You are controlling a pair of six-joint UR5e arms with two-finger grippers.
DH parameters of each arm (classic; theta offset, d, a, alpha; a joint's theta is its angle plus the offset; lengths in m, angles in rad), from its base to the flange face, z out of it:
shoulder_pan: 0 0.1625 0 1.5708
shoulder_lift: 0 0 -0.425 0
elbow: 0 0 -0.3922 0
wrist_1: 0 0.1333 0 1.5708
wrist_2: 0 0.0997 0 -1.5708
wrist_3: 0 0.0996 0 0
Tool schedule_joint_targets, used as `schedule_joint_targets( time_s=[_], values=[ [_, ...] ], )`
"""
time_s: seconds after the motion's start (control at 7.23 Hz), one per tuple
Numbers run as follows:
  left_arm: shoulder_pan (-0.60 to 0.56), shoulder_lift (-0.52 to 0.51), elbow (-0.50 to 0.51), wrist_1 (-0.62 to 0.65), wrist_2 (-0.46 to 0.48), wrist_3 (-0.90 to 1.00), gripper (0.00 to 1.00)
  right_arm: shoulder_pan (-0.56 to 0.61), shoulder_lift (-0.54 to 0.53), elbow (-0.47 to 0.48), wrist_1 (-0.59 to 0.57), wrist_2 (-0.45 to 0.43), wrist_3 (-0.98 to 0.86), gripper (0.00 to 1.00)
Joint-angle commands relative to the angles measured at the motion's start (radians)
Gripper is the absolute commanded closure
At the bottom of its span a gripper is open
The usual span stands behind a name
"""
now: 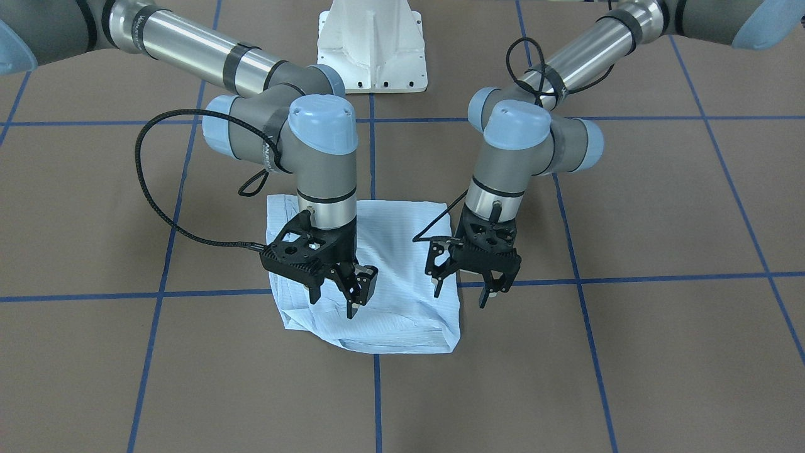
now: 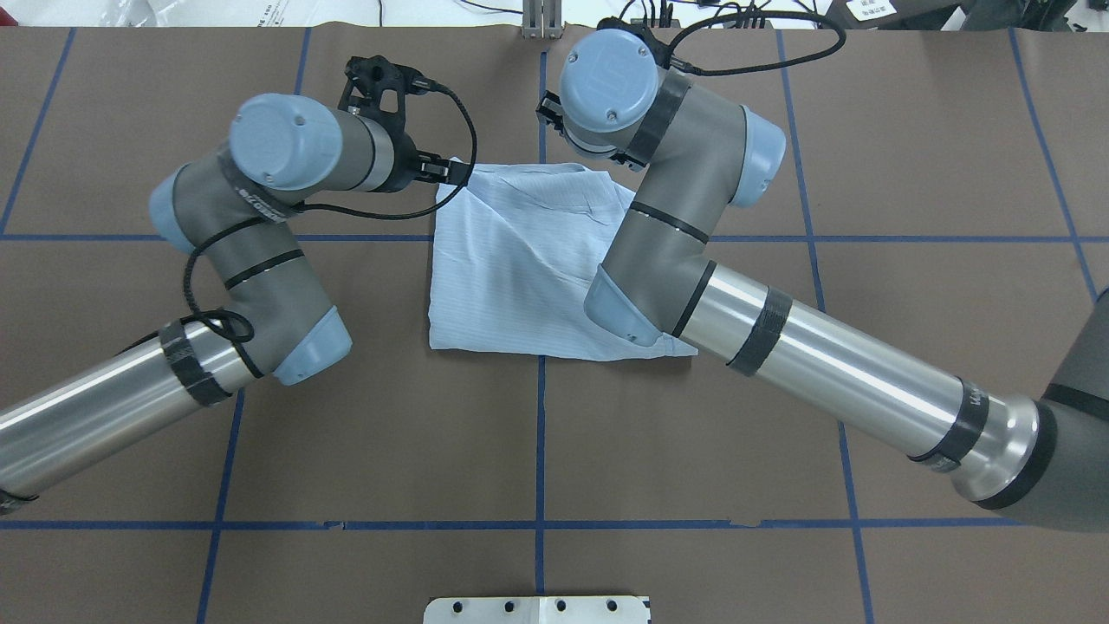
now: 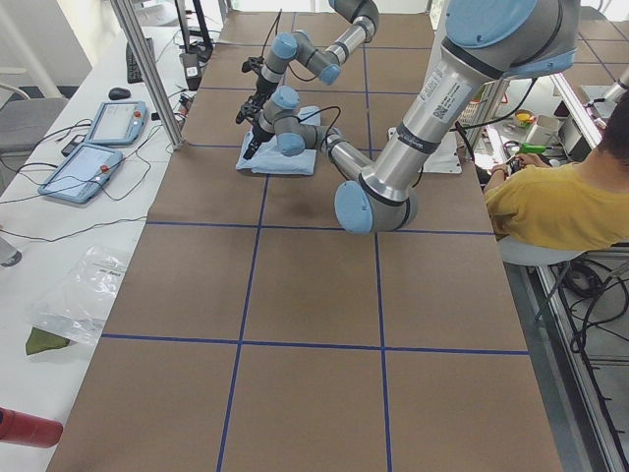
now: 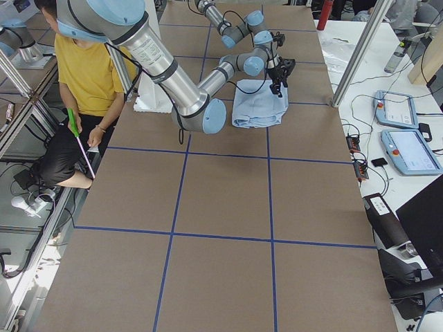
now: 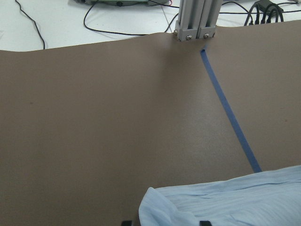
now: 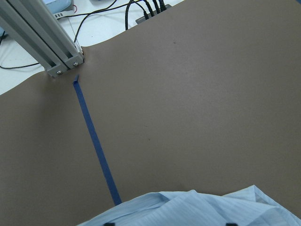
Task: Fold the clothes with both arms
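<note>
Since shirt (image 1: 402,251) looks thin, light, floppy, reckon pinch doubled edge at corners, not one layer. Sits folded squarish mid-counter (image 1: 629,377). Left claw (image 1: 461,294) and right claw (image 1: 331,303) both spread, empty, hovering over edge away from robot.

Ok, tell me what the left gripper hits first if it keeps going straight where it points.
Most likely the shirt: the left gripper points down over its corner, which shows between the open jaws in the wrist view. Depth is unclear.

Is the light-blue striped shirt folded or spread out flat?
Folded: the light-blue striped shirt lies as a compact layered rectangle, with doubled edges showing.
</note>
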Motion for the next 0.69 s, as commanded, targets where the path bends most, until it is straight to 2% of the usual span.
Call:
schedule_joint_targets(
  time_s=[0.0,0.14,0.28,0.55],
  values=[
    [-0.026,0.121,-0.223,0.108,-0.074,0.078,0.00,0.080,-0.100,0.180,-0.115,0.144,-0.169,0.00],
    [-0.032,0.157,-0.343,0.216,-0.087,0.129,0.00,0.128,-0.179,0.286,-0.175,0.192,-0.285,0.00],
    [-0.052,0.200,-0.455,0.315,-0.114,0.191,0.00,0.210,-0.280,0.368,-0.186,0.297,-0.417,0.00],
    [-0.159,0.318,-0.603,0.419,-0.212,0.378,0.00,0.409,-0.463,0.436,-0.186,0.489,-0.775,0.00]
  ],
)
